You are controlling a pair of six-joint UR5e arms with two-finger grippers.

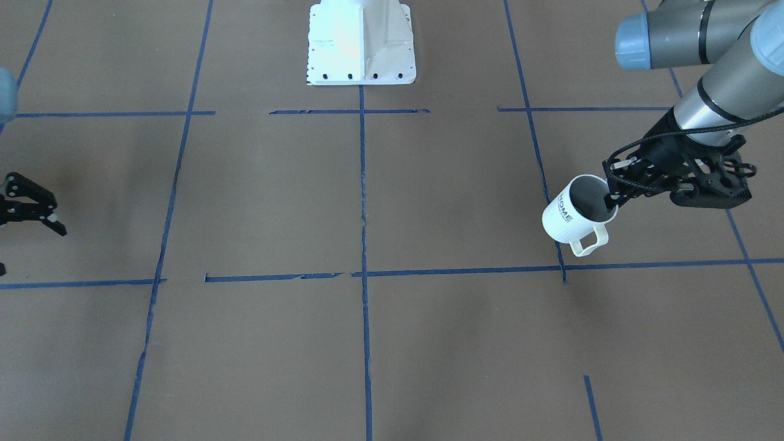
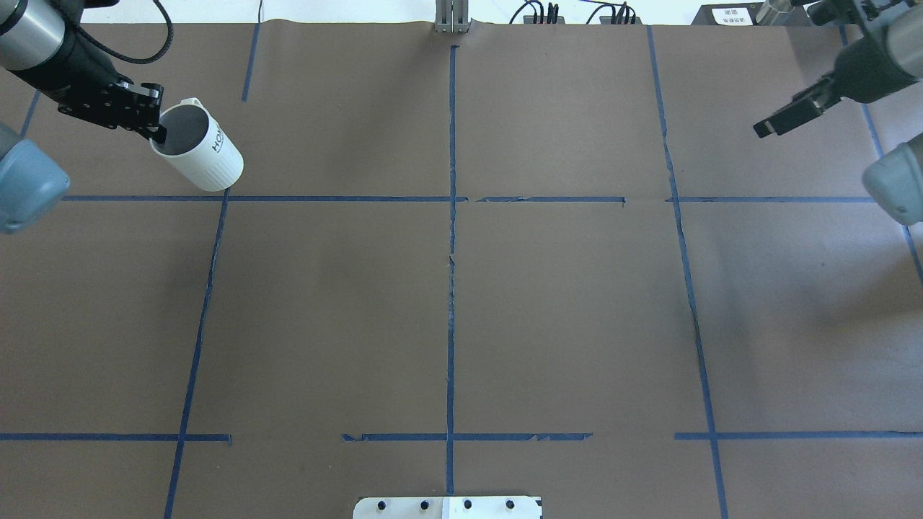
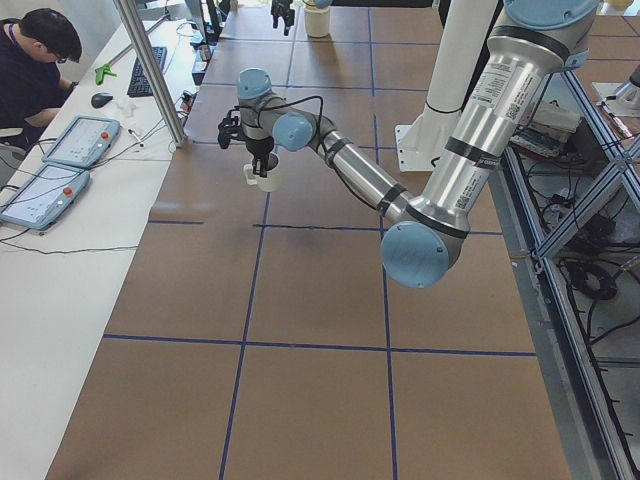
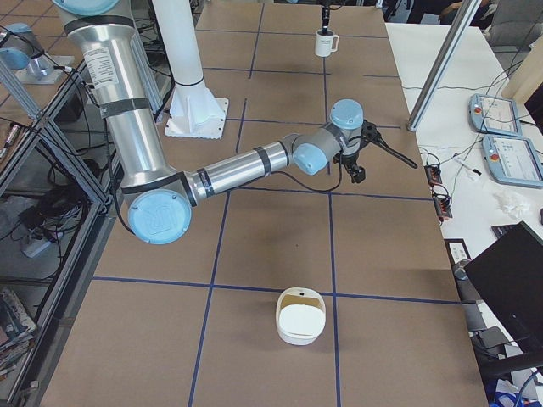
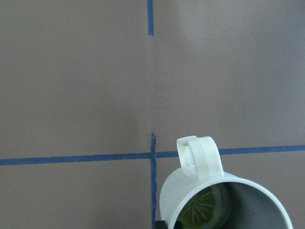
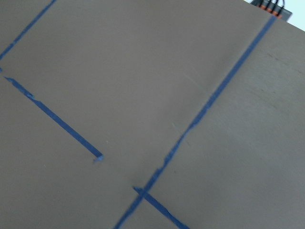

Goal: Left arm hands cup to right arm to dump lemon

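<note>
My left gripper is shut on the rim of the cup, one finger inside the grey interior. The cup is white and ribbed with black "HOME" lettering. It hangs slightly tilted over the far left part of the table, its handle pointing away from the robot. In the left wrist view the lemon lies yellow-green at the bottom of the cup. My right gripper hovers open at the far right, holding nothing.
Brown paper with a grid of blue tape covers the table. The white robot base stands at the middle of the near edge. A white tub sits on the table's right end. A person sits at a side desk.
</note>
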